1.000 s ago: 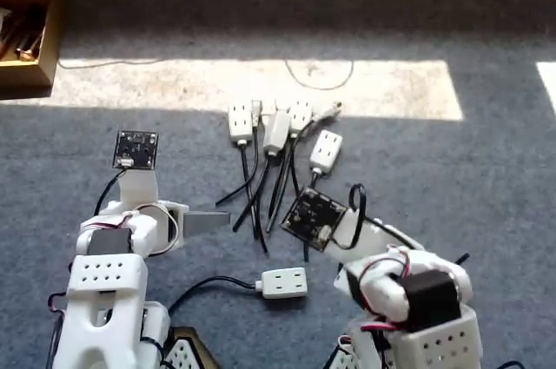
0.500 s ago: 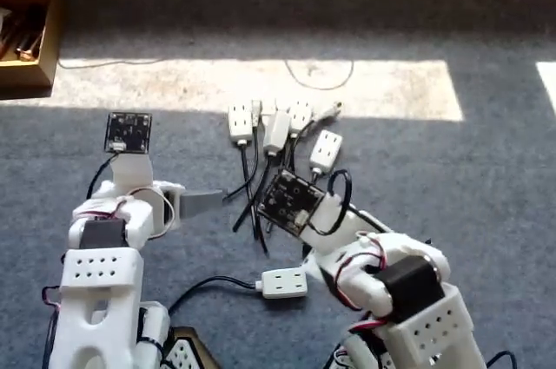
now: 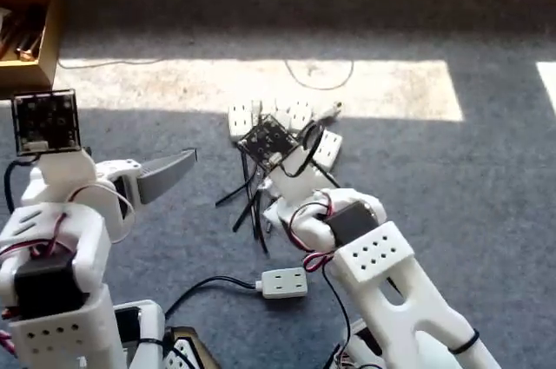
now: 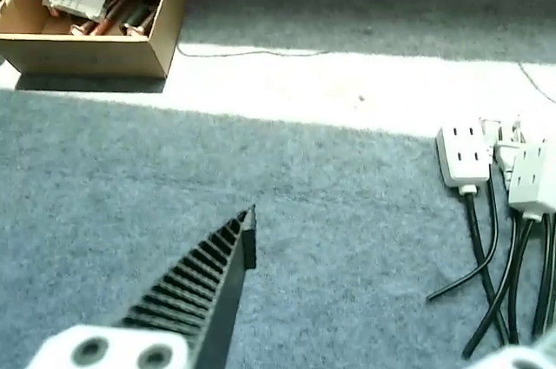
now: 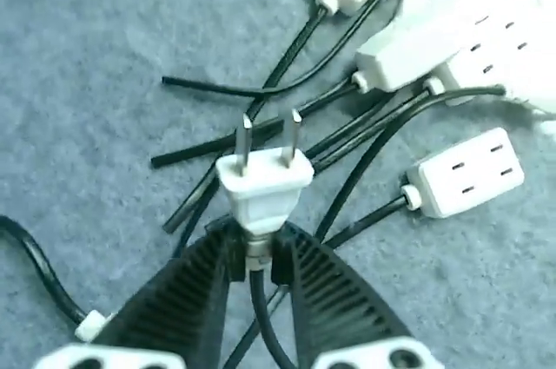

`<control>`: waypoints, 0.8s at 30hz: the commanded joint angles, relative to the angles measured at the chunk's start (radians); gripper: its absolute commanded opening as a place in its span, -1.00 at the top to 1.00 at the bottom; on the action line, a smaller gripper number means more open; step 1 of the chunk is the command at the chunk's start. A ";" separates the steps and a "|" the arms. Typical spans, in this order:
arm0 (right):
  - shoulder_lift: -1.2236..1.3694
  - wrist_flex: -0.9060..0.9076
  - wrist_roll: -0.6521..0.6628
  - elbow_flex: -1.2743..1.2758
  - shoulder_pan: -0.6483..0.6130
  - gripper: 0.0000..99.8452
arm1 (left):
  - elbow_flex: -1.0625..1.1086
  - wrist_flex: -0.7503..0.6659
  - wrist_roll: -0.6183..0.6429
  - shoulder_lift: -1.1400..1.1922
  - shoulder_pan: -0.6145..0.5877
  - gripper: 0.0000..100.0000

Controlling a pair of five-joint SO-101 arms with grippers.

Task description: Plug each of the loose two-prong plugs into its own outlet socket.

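My right gripper (image 5: 256, 243) is shut on a white two-prong plug (image 5: 263, 180), gripping its neck, with the prongs pointing away from me. The plug hangs over a tangle of black cords, just short of a white outlet socket (image 5: 465, 174); more sockets (image 5: 408, 48) lie beyond. In the high view the right arm reaches over that socket cluster (image 3: 239, 121) at mid-carpet. My left gripper (image 3: 169, 169) is open and holds nothing, raised left of the cluster, its tip (image 4: 248, 223) pointing toward the sockets (image 4: 465, 148).
A separate white socket (image 3: 284, 282) on a black cord lies on the carpet between the two arm bases. A cardboard box (image 4: 95, 17) of odds and ends stands at the far left. A sunlit strip (image 3: 261, 87) crosses the grey carpet beyond the sockets.
The right arm has stretched forward over the socket cluster. The left arm has swung left and risen, away from the cords.
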 commanded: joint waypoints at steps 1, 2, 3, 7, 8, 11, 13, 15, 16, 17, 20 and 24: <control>0.001 -0.054 -0.044 -0.002 -0.096 0.99 | 0.165 0.006 0.006 -0.081 -0.008 -0.05; 0.001 -0.054 -0.055 -0.001 -0.131 0.99 | 0.225 -0.020 0.006 -0.107 -0.008 -0.05; 0.001 -0.054 -0.068 -0.001 -0.163 0.99 | 0.282 -0.055 0.009 -0.134 -0.008 -0.05; 0.007 -0.053 -0.104 0.002 -0.257 0.99 | 0.423 -0.140 0.094 -0.259 0.015 -0.05; 0.007 -0.050 -0.104 0.002 -0.260 0.99 | 0.441 -0.140 0.092 -0.288 0.044 -0.05; 0.001 -0.010 -0.104 0.002 -0.260 0.99 | 0.484 -0.140 0.092 -0.364 0.107 -0.05; 0.001 0.004 -0.104 -0.002 -0.262 0.99 | 0.518 -0.138 0.092 -0.400 0.131 -0.05; -0.001 0.019 -0.104 -0.004 -0.263 0.99 | 0.561 -0.144 0.091 -0.421 0.140 -0.05; -0.001 0.028 -0.104 -0.008 -0.262 0.99 | 0.573 -0.144 0.087 -0.427 0.147 -0.05; -0.001 0.031 -0.104 -0.010 -0.262 0.99 | 0.584 -0.144 0.072 -0.429 0.147 -0.05; -0.001 0.038 -0.104 -0.024 -0.260 0.99 | 0.611 -0.146 0.051 -0.430 0.148 -0.05; -0.001 0.159 -0.103 -0.143 -0.262 0.99 | 0.636 -0.146 0.049 -0.430 0.150 -0.05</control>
